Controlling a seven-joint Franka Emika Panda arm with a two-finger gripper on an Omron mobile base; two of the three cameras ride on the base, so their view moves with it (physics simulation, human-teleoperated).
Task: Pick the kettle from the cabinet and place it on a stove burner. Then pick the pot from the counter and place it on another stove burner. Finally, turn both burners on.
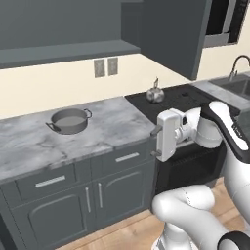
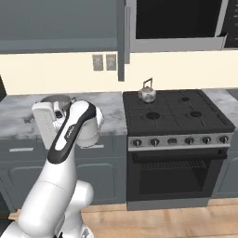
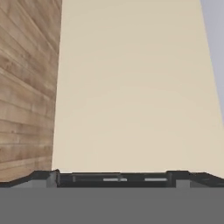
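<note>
On the table [image 1: 29, 146] left of the stove, the pot [image 1: 70, 120] sits w/ its side handles running left-right; kettle [image 1: 155, 93] is on a back burner. My tool [image 1: 156, 141], jaws wide, nothing held, hangs off the table's front edge; pot lies left & further back.

Soft, even light fills all three rendered pictures, with no single lamp or window to trace it to. The cream back wall [image 1: 58, 85] is flatly lit, dimming slightly under the dark grey wall cabinet [image 1: 171, 34], whose underside falls in shade. The white-grey marble-veined counter [image 1: 34, 141] carries only a faint shadow beside the wide grey metal pot [image 1: 70, 120]. The small shiny silver kettle [image 2: 147, 94] shows a pale highlight, no harsh glare. Edges look a little soft and coarse throughout; the hand view's cream surface is smooth and featureless. No bending at the frame edges.
</note>
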